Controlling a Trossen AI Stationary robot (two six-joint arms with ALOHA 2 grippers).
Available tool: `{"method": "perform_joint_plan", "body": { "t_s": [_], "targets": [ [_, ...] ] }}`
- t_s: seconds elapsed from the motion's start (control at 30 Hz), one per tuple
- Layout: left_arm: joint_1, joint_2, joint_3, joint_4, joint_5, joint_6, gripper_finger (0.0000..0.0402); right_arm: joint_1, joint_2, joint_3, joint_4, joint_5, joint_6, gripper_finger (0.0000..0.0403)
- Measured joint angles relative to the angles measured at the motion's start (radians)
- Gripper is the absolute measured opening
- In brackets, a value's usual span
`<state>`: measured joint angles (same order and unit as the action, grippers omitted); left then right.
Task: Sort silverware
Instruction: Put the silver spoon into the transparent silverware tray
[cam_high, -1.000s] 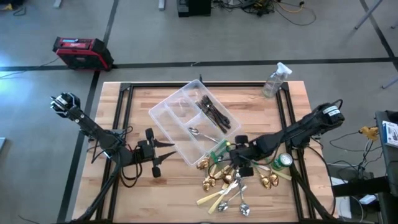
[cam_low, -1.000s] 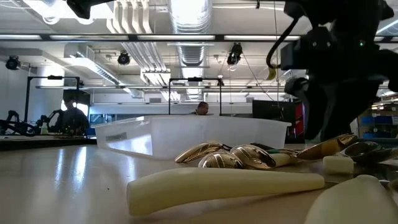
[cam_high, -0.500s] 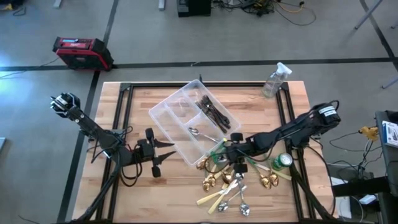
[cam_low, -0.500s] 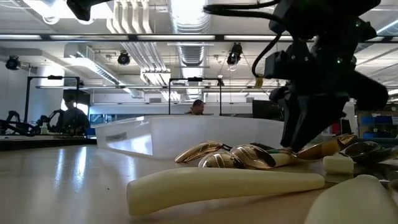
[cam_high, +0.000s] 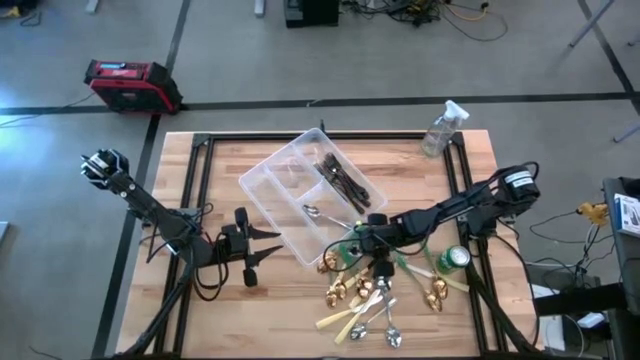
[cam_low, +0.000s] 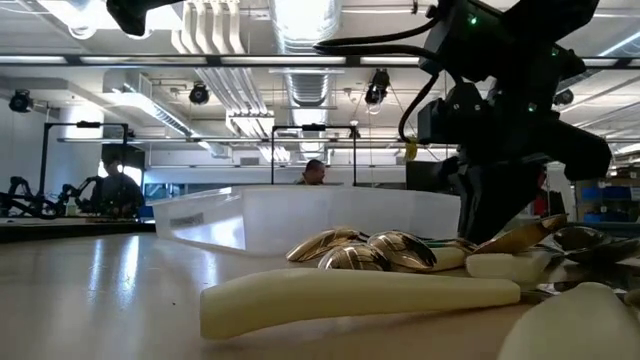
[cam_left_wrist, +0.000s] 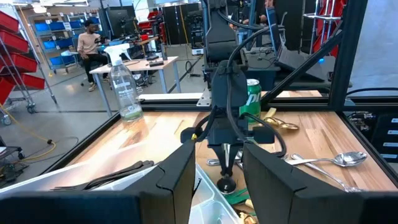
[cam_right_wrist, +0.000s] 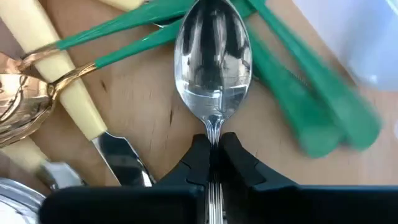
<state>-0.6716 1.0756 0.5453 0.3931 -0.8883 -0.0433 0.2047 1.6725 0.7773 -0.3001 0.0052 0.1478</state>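
Shiny silver metal fills the right wrist view: a polished silver spoon (cam_right_wrist: 213, 62) lies bowl-up on the wood, and the right gripper (cam_right_wrist: 214, 152) has its two dark fingertips (cam_right_wrist: 198, 157) pinched together on the spoon's neck just below the bowl. In the high view the right gripper (cam_high: 377, 243) sits low over the heap of silverware (cam_high: 375, 290) near the middle of the wooden table's (cam_high: 250, 310) front edge.

Around the held spoon lie long green-handled pieces (cam_right_wrist: 298, 99), crossing one another beside its bowl, a cream-yellow-handled knife (cam_right_wrist: 59, 93) with its steel blade showing, and a gold spoon (cam_right_wrist: 15, 124) resting against that knife. In the low view a cream knife handle (cam_low: 360, 297) lies nearest the camera with gold spoon bowls (cam_low: 360, 250) behind it.

Just beside the heap, toward the table's middle, stands a clear plastic divided tray (cam_high: 270, 190), set at a slant; dark forks (cam_high: 342, 180) lie in one compartment and a single silver spoon (cam_high: 313, 212) in the next.

A green can (cam_high: 456, 259) stands near the right edge, and a clear spray bottle (cam_high: 441, 128) at the back right corner.

The left gripper (cam_high: 262, 243) waits near the left front of the table, fingers parted, holding nothing.
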Motion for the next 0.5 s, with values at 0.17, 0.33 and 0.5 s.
{"method": "perform_joint_plan", "body": {
  "t_s": [0.17,0.33,0.5],
  "targets": [
    [0.0,0.0,0.0,0.001,0.0,0.01,0.0119,0.003,-0.085,0.025,-0.073,-0.026,0.059,0.0003],
    [0.0,-0.003,0.0,0.004,-0.002,0.03,0.0119,0.003,-0.173,0.125,-0.081,-0.025,0.094,0.0002],
    [0.0,-0.017,-0.001,0.037,-0.011,0.086,0.0119,-0.032,-0.169,0.262,-0.063,-0.009,0.126,0.0001]
  ]
}}
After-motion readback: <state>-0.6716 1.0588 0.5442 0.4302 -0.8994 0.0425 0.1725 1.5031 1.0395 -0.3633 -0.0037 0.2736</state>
